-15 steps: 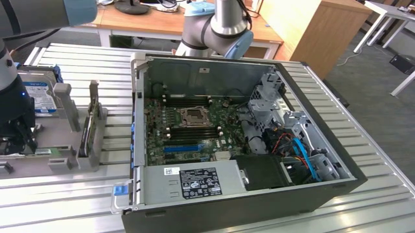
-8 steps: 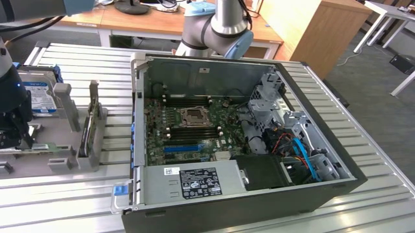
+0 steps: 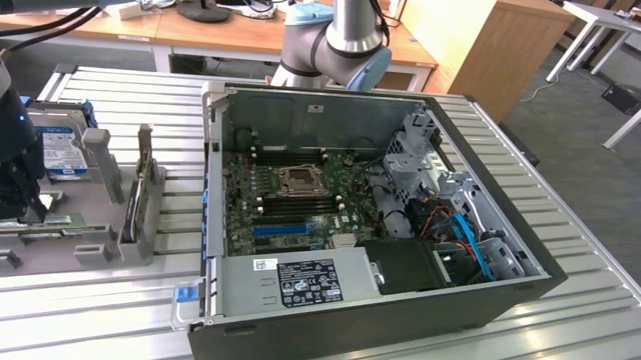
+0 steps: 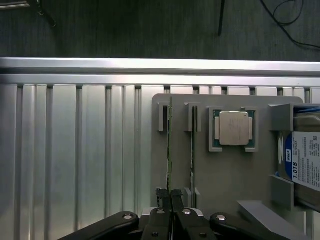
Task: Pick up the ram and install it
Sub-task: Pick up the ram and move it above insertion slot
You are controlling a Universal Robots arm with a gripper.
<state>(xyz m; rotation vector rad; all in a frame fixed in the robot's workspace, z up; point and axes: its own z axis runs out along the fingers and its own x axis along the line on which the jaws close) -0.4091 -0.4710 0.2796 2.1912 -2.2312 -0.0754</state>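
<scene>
- My tool (image 4: 170, 195) is clamped on one end of the ram (image 4: 169, 145).
- The ram is held on edge above its empty slot in the grey holder (image 4: 225, 175), just beside a second stick (image 4: 192, 145).

Grey arm (image 3: 346, 41), blue joint caps, tool (image 4: 170, 194) pointing straight down, pinched shut on the ram (image 4: 169, 145)
</scene>
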